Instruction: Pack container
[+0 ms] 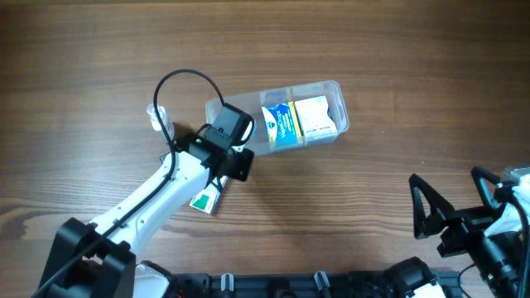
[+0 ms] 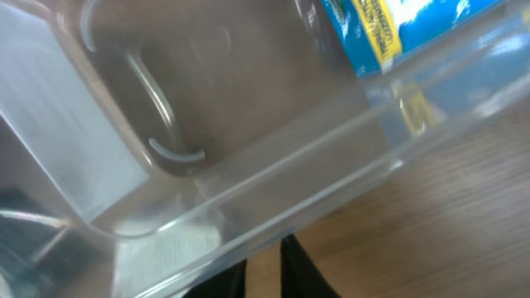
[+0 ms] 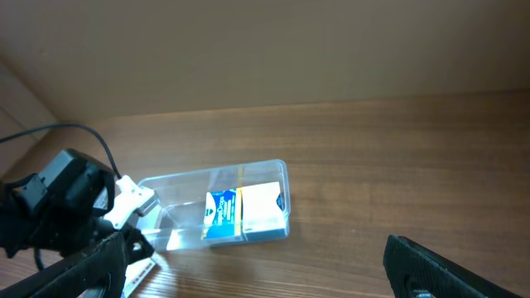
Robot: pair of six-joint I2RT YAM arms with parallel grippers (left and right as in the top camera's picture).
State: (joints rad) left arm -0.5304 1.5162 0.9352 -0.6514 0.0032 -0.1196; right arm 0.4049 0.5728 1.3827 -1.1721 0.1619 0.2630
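The container [image 1: 240,112] is a clear tub lying at an angle in the middle of the table. It holds a blue-and-white box [image 1: 280,122] and a white box [image 1: 315,116] at its right end. Its left half holds nothing. My left gripper [image 1: 230,142] is at the container's left end. In the left wrist view its fingers [image 2: 265,277] are close together with only wood showing between them, and their tips sit at the container's rim [image 2: 315,157]. The blue box [image 2: 389,33] shows at the top. My right gripper [image 1: 454,197] is open and empty at the front right.
A small white-and-green box [image 1: 207,199] lies on the table under my left arm, also in the right wrist view [image 3: 141,273]. A small clear object [image 1: 156,116] stands left of the container by the arm's cable. The container shows in the right wrist view [image 3: 178,194].
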